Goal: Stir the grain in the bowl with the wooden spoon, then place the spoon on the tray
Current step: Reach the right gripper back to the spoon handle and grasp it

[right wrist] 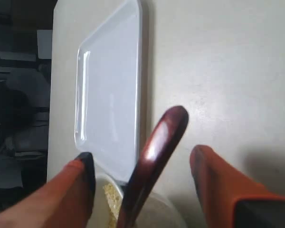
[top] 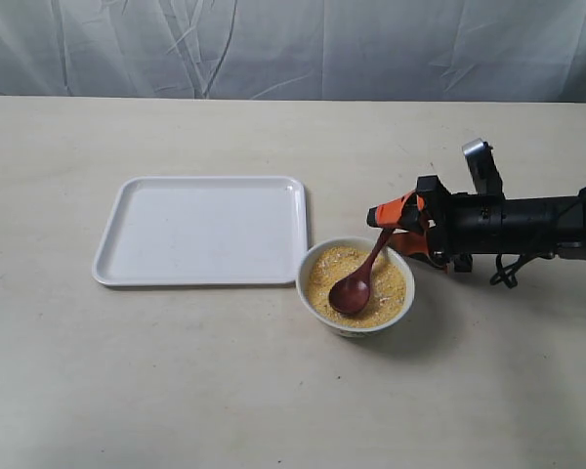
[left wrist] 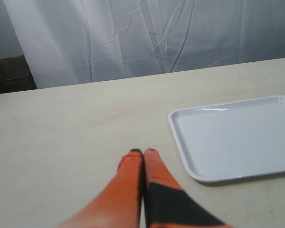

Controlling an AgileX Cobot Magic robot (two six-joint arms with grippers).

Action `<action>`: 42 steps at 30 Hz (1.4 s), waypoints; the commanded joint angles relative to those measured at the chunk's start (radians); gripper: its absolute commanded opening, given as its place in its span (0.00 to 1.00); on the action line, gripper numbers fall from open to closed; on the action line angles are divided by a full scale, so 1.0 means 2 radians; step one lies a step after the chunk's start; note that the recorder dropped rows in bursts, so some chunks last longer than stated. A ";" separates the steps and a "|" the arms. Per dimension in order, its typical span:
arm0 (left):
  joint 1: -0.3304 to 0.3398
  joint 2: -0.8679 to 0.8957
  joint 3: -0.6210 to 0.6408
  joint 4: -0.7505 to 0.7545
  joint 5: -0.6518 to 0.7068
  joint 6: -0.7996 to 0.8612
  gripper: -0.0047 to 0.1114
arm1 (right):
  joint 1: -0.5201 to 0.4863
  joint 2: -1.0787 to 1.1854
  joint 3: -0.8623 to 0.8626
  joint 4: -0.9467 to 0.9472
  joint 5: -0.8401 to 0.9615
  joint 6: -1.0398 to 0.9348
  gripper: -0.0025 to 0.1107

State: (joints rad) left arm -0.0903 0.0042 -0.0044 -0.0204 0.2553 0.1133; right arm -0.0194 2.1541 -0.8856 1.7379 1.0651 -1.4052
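Right gripper (right wrist: pixel 142 157) is part open around the handle of the wooden spoon (top: pixel 356 283) — no grip; its head rests on the grain (top: pixel 391 289) in the bowl (top: pixel 304 280), toward the right edge of the bench (top: pixel 176 391). Left gripper (left wrist: pixel 143 152) — pinched closed, empty.

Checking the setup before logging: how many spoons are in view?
1: the wooden spoon leans in the bowl, right of the tray. No other shows.

Soft, even light — faint shadows beside the bowl (top: pixel 356 330) and under the tray (top: pixel 104 264) edge. Wrist views blur up close — the left hand (left wrist: pixel 143 152), the wooden spoon (right wrist: pixel 154 152) with its glare streak.
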 commanded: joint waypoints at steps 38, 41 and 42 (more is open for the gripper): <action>0.000 -0.002 0.002 0.003 -0.004 0.000 0.04 | 0.000 -0.045 -0.005 0.003 0.007 0.132 0.01; 0.000 -0.002 0.002 0.003 -0.004 0.000 0.04 | 0.000 -0.072 -0.005 0.003 0.033 0.141 0.01; 0.000 -0.002 0.002 0.003 -0.004 0.000 0.04 | 0.000 -0.083 -0.005 0.003 0.041 0.141 0.01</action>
State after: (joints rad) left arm -0.0903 0.0042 -0.0044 -0.0204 0.2553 0.1133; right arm -0.0194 2.0495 -0.8907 1.7415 1.0860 -1.1284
